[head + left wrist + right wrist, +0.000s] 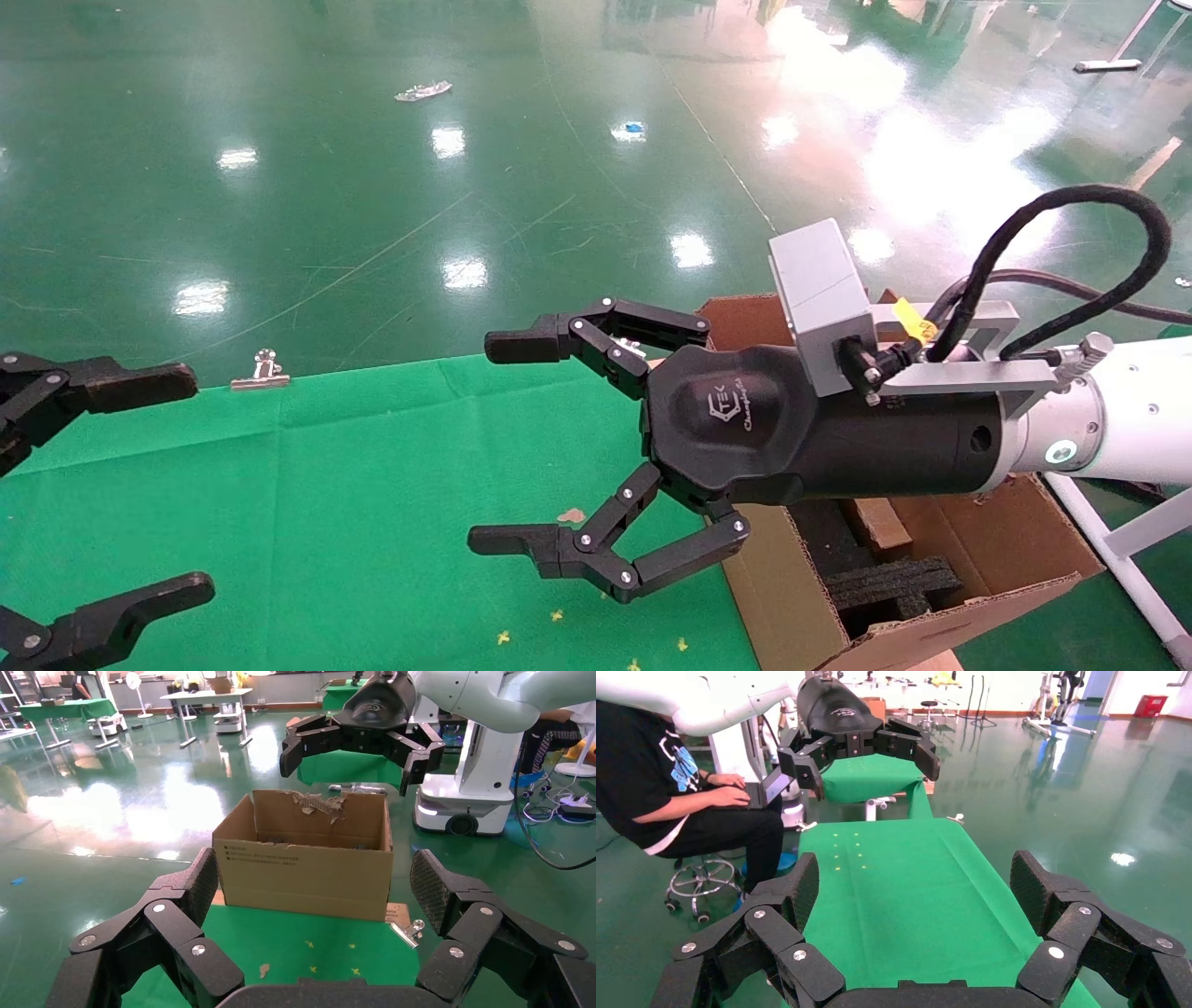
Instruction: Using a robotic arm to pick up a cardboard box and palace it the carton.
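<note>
The robotic arm, my white right arm [1117,410] with its grey module, reaches left over the green table. Its gripper [498,443] is open and empty, above the cloth just left of the carton [792,596]. The left wrist view shows it [349,769] high above the carton [302,874]. The carton stands at the table's right end, with black foam [885,582] inside. A narrow tan cardboard piece [880,524] lies between the foam; I cannot tell whether it is the cardboard box. My left gripper [191,485] is open and empty at the far left.
A metal binder clip [261,371] sits on the table's far edge, and one shows beside the carton [407,932]. Small yellow marks [559,615] dot the green cloth [372,522]. A seated person with a laptop [687,790] is beyond the table's left end.
</note>
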Controlling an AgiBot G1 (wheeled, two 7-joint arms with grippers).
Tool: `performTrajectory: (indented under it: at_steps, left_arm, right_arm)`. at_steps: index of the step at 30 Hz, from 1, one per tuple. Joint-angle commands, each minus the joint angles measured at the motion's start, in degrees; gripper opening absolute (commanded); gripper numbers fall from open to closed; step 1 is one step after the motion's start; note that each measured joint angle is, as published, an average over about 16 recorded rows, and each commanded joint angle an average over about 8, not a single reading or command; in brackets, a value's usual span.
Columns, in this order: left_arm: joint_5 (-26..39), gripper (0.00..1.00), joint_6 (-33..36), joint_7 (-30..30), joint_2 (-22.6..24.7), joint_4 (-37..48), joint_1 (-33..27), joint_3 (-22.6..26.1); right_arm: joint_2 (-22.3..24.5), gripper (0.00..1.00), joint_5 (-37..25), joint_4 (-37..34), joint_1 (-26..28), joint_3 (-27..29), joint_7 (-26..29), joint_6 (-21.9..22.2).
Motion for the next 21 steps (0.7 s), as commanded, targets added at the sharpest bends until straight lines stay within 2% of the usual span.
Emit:
performTrajectory:
  at_steps: [1,21]
  left_arm:
    - [0.0,1.00,0.0,0.0,0.0,0.0,0.0,0.0]
    - [0.0,1.00,0.0,0.0,0.0,0.0,0.0,0.0]
  right_arm:
    - [0.0,1.00,0.0,0.0,0.0,0.0,0.0,0.0]
    - [0.0,1.00,0.0,0.0,0.0,0.0,0.0,0.0]
